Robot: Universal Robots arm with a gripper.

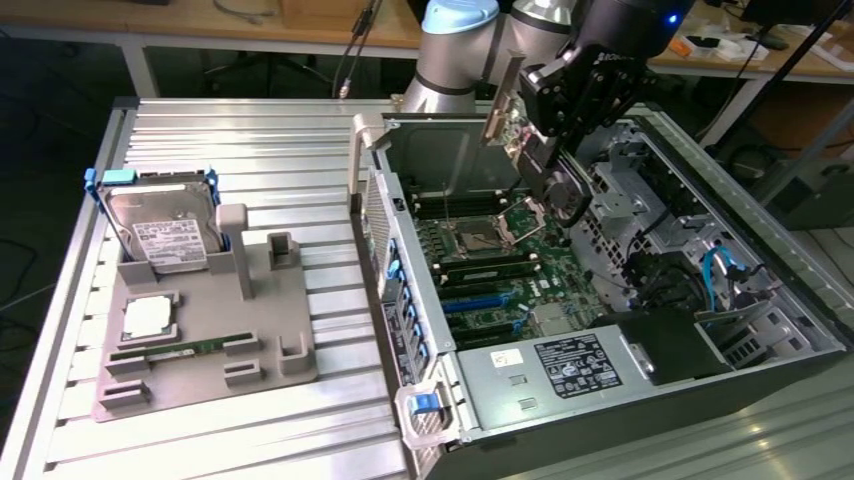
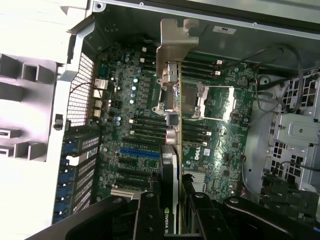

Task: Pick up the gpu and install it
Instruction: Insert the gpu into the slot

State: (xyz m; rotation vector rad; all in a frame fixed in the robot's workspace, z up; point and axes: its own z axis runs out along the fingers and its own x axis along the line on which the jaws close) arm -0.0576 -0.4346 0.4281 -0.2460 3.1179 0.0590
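Observation:
My gripper (image 1: 541, 125) is shut on the gpu (image 1: 511, 118) and holds it in the air over the back part of the open computer case (image 1: 747, 250). The card hangs edge-on, with its silver end bracket (image 1: 505, 85) pointing up and away from the fingers. In the wrist view the gpu (image 2: 170, 125) runs edge-on from the gripper (image 2: 172, 212) outward, its silver bracket (image 2: 175, 42) at the far end. Below it lies the green motherboard (image 2: 125, 100) with its blue expansion slots (image 2: 140, 151). The card is well above the board and touches nothing.
A grey fixture tray (image 1: 267, 350) on the exterior view's left holds a silver hard drive (image 1: 167, 235), a CPU (image 1: 147, 318) and a green RAM stick (image 1: 180, 350). The case contains a CPU socket (image 1: 481, 238), cables (image 1: 721, 270) and a power supply (image 1: 574, 365).

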